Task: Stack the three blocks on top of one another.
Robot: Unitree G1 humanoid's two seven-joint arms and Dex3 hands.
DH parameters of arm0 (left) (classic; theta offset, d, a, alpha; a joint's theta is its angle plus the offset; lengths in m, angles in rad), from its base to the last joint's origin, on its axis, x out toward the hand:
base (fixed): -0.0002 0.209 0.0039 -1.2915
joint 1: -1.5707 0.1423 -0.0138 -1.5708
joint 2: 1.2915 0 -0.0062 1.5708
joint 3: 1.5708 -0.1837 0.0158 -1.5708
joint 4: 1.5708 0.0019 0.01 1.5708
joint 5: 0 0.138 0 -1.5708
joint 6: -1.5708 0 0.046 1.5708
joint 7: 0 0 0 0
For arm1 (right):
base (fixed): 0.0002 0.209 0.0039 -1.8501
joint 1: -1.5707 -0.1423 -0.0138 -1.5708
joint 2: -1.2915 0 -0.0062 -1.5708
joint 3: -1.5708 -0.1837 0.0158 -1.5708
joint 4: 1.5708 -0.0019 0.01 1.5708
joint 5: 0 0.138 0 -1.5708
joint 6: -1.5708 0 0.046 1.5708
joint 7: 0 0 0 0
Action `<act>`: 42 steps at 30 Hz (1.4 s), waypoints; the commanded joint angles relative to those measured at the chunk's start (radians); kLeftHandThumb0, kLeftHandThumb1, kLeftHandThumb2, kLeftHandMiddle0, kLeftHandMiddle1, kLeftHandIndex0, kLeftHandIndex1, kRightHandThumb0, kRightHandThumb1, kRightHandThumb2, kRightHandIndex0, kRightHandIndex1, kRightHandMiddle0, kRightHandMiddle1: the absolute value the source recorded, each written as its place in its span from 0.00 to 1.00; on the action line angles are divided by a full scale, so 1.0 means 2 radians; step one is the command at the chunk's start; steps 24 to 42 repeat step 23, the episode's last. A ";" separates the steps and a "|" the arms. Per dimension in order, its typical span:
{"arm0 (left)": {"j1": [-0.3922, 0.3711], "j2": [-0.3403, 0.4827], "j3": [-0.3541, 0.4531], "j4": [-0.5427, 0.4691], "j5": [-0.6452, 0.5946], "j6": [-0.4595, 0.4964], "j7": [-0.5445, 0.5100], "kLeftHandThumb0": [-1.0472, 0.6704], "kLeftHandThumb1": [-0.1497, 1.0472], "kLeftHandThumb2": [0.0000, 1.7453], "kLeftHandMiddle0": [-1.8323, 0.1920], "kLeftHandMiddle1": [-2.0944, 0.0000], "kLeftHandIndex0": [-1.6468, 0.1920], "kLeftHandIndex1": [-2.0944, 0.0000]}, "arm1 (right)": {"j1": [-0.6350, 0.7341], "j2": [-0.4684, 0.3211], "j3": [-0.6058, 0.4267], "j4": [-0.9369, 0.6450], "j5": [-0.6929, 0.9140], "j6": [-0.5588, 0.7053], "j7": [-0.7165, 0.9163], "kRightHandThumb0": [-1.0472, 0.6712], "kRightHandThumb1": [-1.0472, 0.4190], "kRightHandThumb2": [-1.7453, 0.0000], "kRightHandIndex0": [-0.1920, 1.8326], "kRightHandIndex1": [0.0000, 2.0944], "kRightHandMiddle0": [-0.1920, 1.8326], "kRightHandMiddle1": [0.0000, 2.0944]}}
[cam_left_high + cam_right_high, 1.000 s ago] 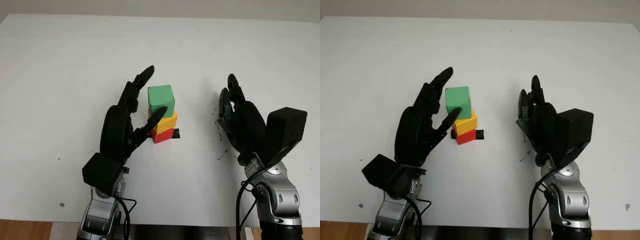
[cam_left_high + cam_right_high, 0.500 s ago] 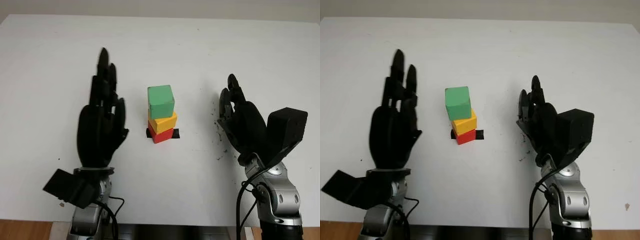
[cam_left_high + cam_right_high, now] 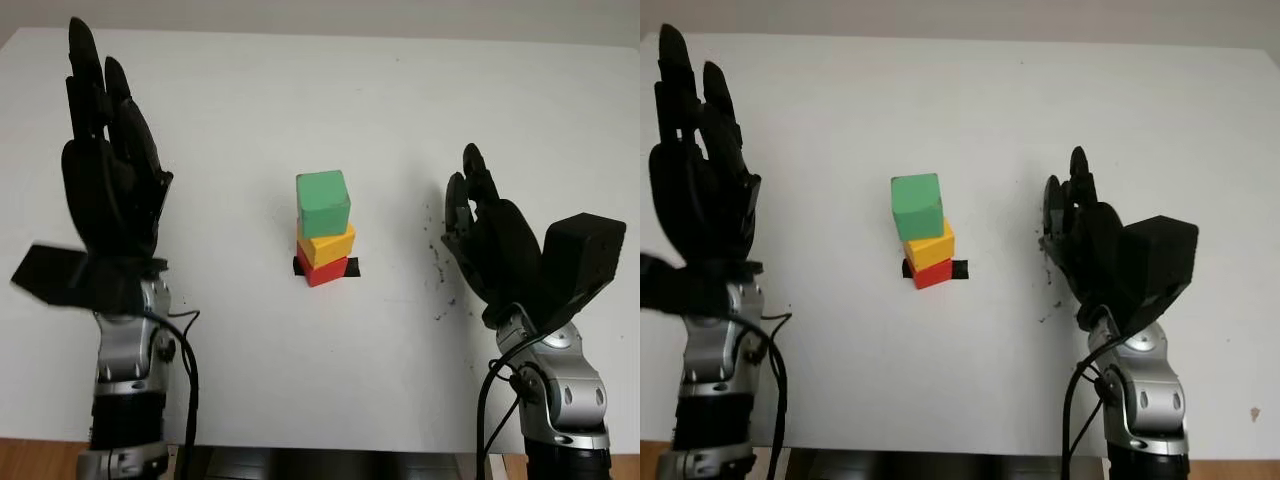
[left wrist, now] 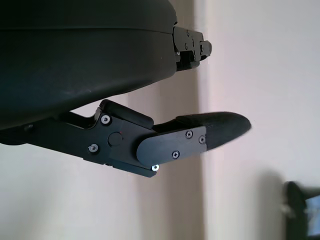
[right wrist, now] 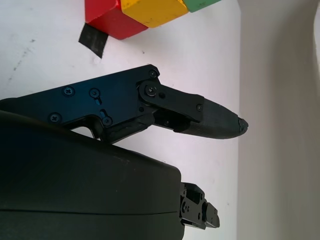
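In the middle of the white table stands a stack of three blocks. A red block is at the bottom on a black tape mark, a yellow block sits on it, and a green block is on top, turned a little askew. My left hand is raised high at the far left, well away from the stack, open and holding nothing. My right hand hovers to the right of the stack, open and apart from it. The right wrist view catches the red block, the yellow block and the green block.
Dark scuff marks speckle the table beside my right hand. A small brown spot lies near the front right edge. The table's front edge runs just behind both forearms.
My left hand moved away from the green block, opened, and swung up and out to the far left. The stack stays standing. My right hand barely moved.
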 commanded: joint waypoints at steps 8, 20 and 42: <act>-0.059 0.050 -0.009 0.106 -0.021 0.073 -0.103 0.16 1.00 0.30 0.91 0.98 0.89 0.97 | -0.010 0.005 0.008 0.002 -0.014 -0.032 -0.011 0.22 0.00 0.57 0.00 0.00 0.00 0.00; -0.041 0.047 -0.019 0.078 -0.023 0.108 -0.129 0.18 1.00 0.33 0.92 0.98 0.90 0.98 | -0.002 0.002 0.011 -0.013 -0.015 -0.024 -0.007 0.23 0.00 0.56 0.00 0.00 0.00 0.00; -0.032 0.046 -0.023 0.061 -0.024 0.118 -0.133 0.18 1.00 0.34 0.93 0.98 0.91 0.98 | 0.002 0.001 0.009 -0.019 -0.015 -0.018 -0.007 0.23 0.00 0.56 0.00 0.00 0.00 0.00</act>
